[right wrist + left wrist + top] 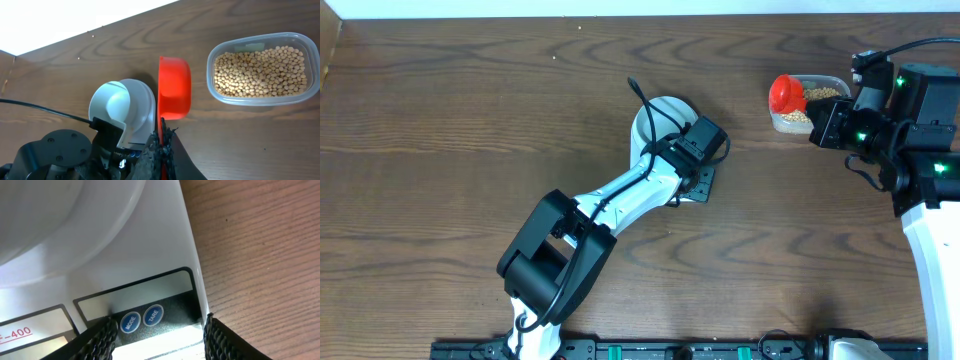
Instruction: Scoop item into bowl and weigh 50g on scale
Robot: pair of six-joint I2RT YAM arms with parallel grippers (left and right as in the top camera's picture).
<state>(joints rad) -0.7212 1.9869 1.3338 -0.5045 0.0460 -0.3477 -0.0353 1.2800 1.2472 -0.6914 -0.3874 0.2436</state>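
Observation:
The white scale (150, 255) lies at the table's middle with the pale bowl (60, 210) on it; the bowl (665, 108) shows only partly under my left arm. My left gripper (159, 330) hovers open over the scale's display end, its fingers (102, 332) either side of the two blue buttons (141, 319). My right gripper (162, 137) is shut on the handle of a red scoop (175, 90), turned on edge between the bowl (120, 107) and a clear tub (260, 100) of tan beans (260, 70). I cannot tell whether the scoop holds anything.
The tub (835, 82) stands at the back right of the wooden table, with the scoop (785, 95) at its left end. My left arm (610, 200) stretches diagonally from the front edge. A black rail (650, 350) runs along the front.

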